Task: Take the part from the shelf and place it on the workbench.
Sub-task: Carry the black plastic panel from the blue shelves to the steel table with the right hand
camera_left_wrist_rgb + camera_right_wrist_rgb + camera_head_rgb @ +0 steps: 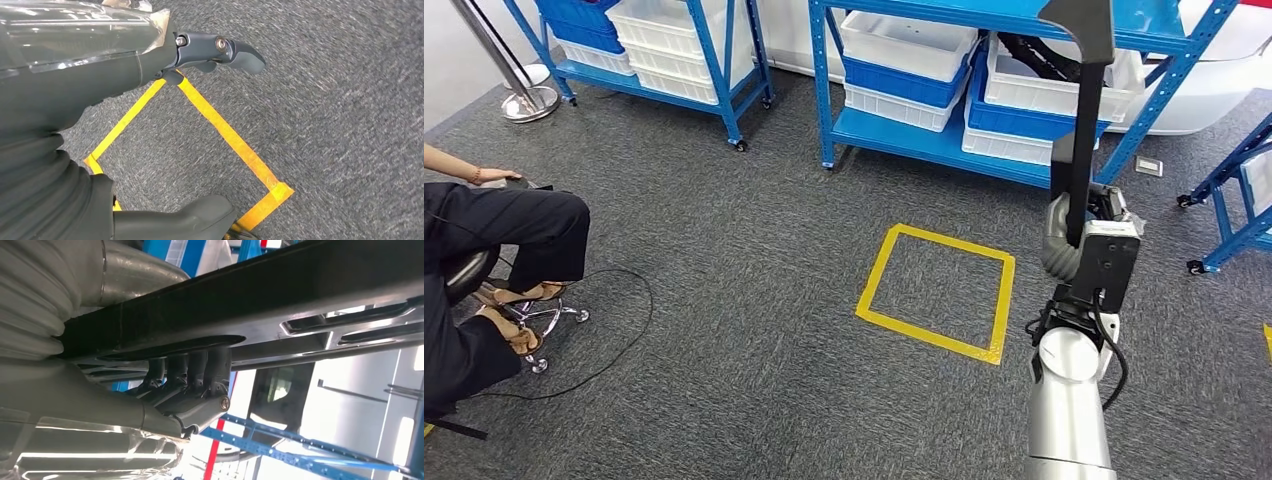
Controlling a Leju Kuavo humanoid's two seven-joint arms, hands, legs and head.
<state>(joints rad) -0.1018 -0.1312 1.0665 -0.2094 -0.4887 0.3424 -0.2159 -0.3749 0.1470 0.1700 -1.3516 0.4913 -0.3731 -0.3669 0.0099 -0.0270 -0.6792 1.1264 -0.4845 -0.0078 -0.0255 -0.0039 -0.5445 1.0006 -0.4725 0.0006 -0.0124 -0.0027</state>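
At the far left of the head view a seated person in dark trousers (494, 250) sits on a wheeled stool, a thin black cable (614, 340) looping over the coarse grey carpet (754, 200) beside them. In the upper left stands a blue steel shelf rack (724, 70) stacked with white and blue plastic bins (659, 30); a second blue shelf rack (914, 135) with similar bins fills the upper centre. Below it, in the middle of the frame, a square outline of glossy yellow floor tape (936, 290) marks the carpet. At right, the robot's silver right arm rises from the lower edge, and its right hand (1092, 235) grips a long, rigid black plastic part (1084, 110) that stands nearly upright, its wider angled end reaching the top edge. The right wrist view shows dark fingers (195, 370) curled tightly around the part's smooth, slotted bar. In the left wrist view the left hand (150, 60) hangs above the yellow tape, thumb and fingers (235, 52) apart, holding nothing. No workbench is in sight, so the part likely has to be carried some way. The risks, as judged: the tall part could strike a rack while turning, or pivot and slip in a one-handed grip on smooth plastic, and the cable and the person sit close to any walking path
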